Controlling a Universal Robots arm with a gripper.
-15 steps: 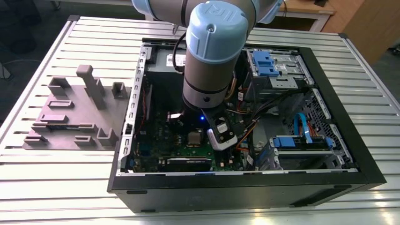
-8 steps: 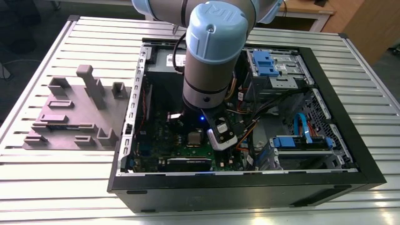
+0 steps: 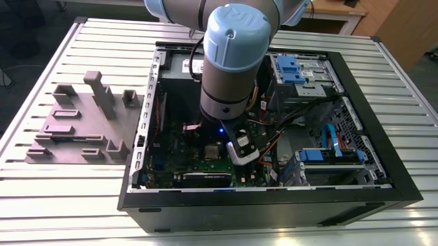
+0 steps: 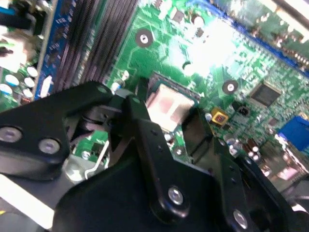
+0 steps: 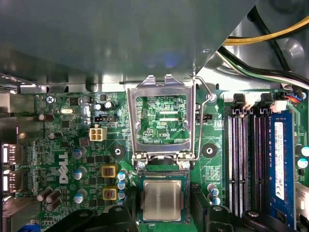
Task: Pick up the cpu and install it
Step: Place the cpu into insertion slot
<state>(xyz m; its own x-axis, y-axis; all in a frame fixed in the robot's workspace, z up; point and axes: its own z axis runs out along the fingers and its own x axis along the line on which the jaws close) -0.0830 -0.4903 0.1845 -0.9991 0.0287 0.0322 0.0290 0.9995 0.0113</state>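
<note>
On the motherboard (image 5: pixel 63 140), square silvery-grey cpu (image 5: pixel 162 200)

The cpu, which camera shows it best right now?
The first wrist view: the cpu faces the camera squarely, its grey top in full sight, beside the opened socket frame. The second wrist view shows the cpu tilted and under glare. The exterior view shows a small square inside the computer case.

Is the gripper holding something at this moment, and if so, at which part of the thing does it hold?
In the first wrist view the gripper holds nothing: it is part open, with its fingers at two opposite sides of the cpu.
</note>
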